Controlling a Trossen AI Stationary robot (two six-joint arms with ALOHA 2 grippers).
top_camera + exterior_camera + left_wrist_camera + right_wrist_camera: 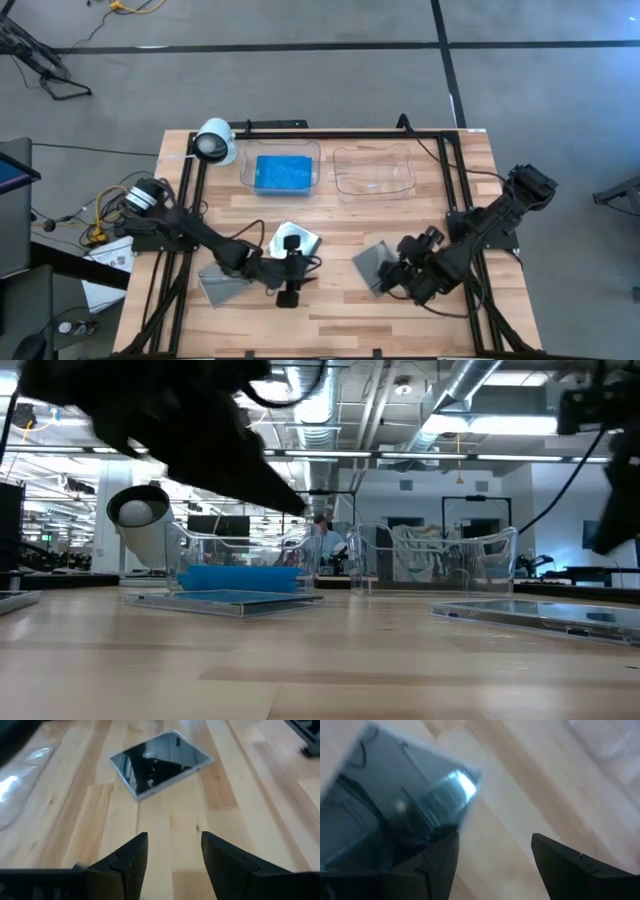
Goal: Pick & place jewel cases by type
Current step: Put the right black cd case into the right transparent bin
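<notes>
Three jewel cases lie flat on the wooden table. A silvery one (297, 240) sits mid-table, a grey one (222, 285) near the front left, and a dark grey one (373, 262) (160, 762) right of centre. Blue jewel cases (285, 172) lie in the left clear tray (245, 170). My left gripper (308, 263) (172, 836) hovers open above bare wood, pointing toward the dark grey case ahead of it. My right gripper (392, 275) (495, 837) is open just above that case's near right corner (462, 782), tipped downward.
An empty clear tray (375, 172) stands beside the blue-filled one at the back. A white cylindrical camera (215, 140) sits at the far left corner. A black frame (455, 190) runs along the table's sides. The two grippers face each other across the dark grey case.
</notes>
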